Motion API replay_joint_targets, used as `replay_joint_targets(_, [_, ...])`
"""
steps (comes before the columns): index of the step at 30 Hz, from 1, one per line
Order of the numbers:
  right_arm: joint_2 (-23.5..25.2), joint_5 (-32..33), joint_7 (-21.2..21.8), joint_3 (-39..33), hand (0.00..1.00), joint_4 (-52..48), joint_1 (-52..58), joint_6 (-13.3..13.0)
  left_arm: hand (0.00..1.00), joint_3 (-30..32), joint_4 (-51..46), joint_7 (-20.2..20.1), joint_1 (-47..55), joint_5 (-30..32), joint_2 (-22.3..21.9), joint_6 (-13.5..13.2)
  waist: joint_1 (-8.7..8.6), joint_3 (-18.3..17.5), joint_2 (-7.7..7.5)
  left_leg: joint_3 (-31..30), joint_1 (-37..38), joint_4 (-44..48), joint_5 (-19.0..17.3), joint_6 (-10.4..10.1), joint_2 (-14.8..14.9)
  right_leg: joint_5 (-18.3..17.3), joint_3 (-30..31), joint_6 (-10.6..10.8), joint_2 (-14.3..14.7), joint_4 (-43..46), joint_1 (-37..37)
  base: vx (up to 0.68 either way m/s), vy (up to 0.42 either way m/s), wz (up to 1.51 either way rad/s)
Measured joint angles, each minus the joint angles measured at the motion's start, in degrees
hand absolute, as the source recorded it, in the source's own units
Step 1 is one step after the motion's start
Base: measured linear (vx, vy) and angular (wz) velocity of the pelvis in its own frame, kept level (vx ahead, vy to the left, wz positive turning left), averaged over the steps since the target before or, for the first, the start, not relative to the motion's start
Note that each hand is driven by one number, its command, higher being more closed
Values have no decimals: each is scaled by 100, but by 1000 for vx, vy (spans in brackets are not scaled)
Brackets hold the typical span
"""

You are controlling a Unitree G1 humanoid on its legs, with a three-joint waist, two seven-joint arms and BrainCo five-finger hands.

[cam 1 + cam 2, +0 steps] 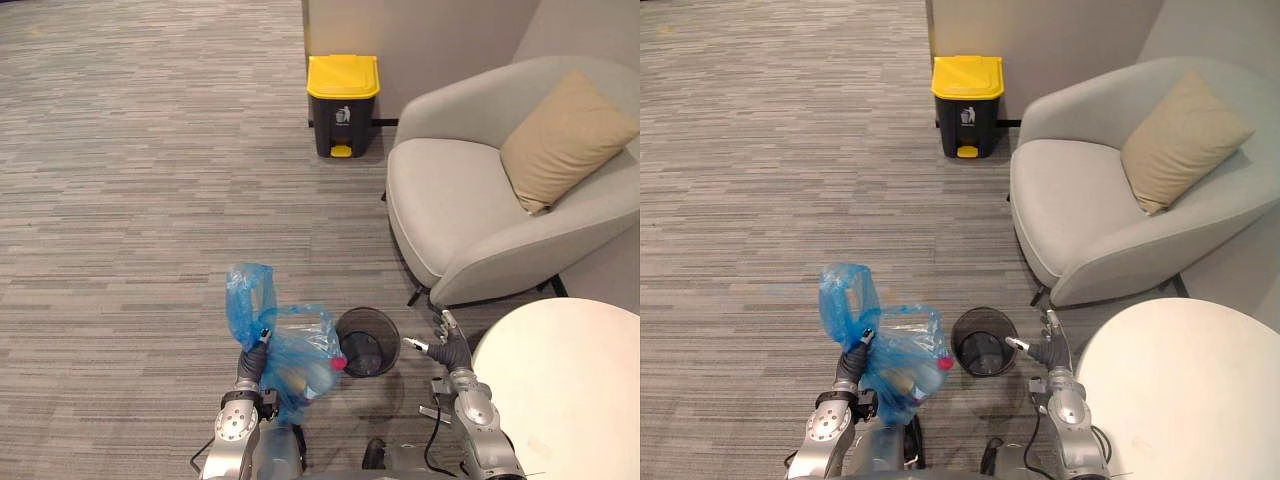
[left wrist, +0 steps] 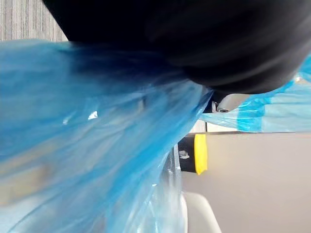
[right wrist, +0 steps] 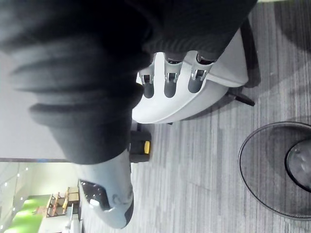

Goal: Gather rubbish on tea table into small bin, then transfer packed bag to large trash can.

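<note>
A blue plastic bag (image 1: pixel 290 345) with rubbish in it, a red cap showing, hangs above the carpet from my left hand (image 1: pixel 252 358), whose fingers are curled on its gathered top. In the left wrist view the blue bag (image 2: pixel 97 160) billows right against the hand. The small black mesh bin (image 1: pixel 367 341) stands on the floor just right of the bag, without a liner. My right hand (image 1: pixel 447 348) hovers open right of the bin, beside the round white tea table (image 1: pixel 560 390). The large dark trash can with a yellow lid (image 1: pixel 342 104) stands far ahead by the wall.
A grey armchair (image 1: pixel 480 200) with a tan cushion (image 1: pixel 565 140) sits ahead on the right, its legs close to the small bin. Grey striped carpet (image 1: pixel 150 180) stretches open between me and the yellow-lidded can.
</note>
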Motion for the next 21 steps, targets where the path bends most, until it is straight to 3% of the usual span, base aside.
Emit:
replay_joint_targets(2, [-24, -3, -21, -33, 0, 379, -68, 29, 100, -117, 297, 0, -17, 23, 158, 2, -23, -33, 38, -60, 274, -782, 360, 51, -313, 244, 125, 96, -37, -448, 156, -49, 157, 31])
replay_joint_targets(9, [-35, 0, -16, -395, 0, 1044, -234, 67, 100, -104, 745, -7, -72, 38, 384, 7, -20, -38, 55, -104, 627, -1691, 895, 192, -563, 675, 116, 146, -22, -991, 344, -14, 43, 5])
replay_joint_targets(16, [-44, -5, -4, -400, 0, 1266, -429, 169, 100, 50, 815, -16, -46, 46, 486, 7, -16, -38, 22, -112, 878, -2300, 1139, 199, -663, 738, 84, 187, 1, -1175, 409, 18, 4, 1])
replay_joint_targets(21, [-31, -13, 0, -424, 0, 1283, -526, 179, 100, 146, 872, -22, 123, 42, 474, 14, -18, -10, -89, -159, 876, -2280, 1088, 244, -771, 714, 16, 242, -56, -1212, 478, 87, 20, 7])
